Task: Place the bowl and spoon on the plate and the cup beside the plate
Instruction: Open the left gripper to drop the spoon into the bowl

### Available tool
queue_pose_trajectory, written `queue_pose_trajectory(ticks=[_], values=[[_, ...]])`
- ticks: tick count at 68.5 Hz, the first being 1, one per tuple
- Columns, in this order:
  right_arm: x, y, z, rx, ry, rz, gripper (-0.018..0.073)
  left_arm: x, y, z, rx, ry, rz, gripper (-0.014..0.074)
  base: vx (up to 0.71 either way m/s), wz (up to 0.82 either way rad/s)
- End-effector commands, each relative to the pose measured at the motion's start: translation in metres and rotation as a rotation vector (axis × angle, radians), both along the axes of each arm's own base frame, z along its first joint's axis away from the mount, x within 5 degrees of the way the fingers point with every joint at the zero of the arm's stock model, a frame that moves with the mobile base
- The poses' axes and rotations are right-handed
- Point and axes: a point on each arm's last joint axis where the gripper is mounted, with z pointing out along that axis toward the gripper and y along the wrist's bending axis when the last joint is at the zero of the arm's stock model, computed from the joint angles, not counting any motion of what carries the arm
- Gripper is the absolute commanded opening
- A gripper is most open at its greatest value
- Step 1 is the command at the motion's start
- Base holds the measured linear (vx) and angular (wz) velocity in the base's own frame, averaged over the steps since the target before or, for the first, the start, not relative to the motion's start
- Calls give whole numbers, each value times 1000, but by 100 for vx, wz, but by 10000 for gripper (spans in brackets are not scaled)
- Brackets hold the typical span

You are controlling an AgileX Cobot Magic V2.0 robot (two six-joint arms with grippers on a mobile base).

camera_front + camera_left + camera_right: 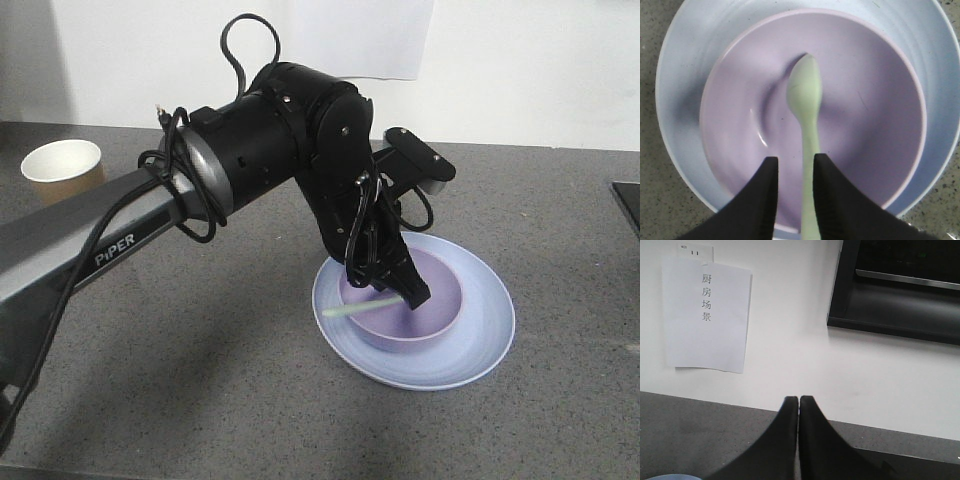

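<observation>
Spoon [807, 100] in bowl [735, 105], btwn open L claw [796, 160]

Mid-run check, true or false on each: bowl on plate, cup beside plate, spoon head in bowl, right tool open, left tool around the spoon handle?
The bowl sits on the plate: true.
The cup stands beside the plate: false, it stands well apart from it.
The spoon has its head inside the bowl: true.
The right tool is open: false, its fingers are pressed together on nothing.
The left tool has its fingers either side of the spoon's handle: true.
</observation>
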Motion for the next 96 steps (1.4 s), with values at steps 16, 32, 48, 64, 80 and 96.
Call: queue_pose_trajectory(ticks=[16, 32, 48, 64, 80, 96], values=[[-1, 1, 12, -9, -85, 16, -9, -8, 18, 65, -103, -206, 60, 260, 0, 0], [-1, 1, 12, -8, -83, 16, -7, -13, 61, 126, -64, -510, 236, 273, 0, 0], [-1, 1, 12, -6, -85, 16, -3, -36, 114, 196, -36, -825, 338, 272, 0, 0], [-1, 2, 14, 43, -105, 20, -3, -41, 212, 243, -98, -945, 679, 272, 0, 0], [-1, 1, 14, 21, -111, 14, -3, -25, 284, 235, -128, -845, 925, 272, 0, 0], [-1, 1, 14, 22, -109, 13, -3, 11, 330, 176, -106, -679, 1052, 272, 0, 0]])
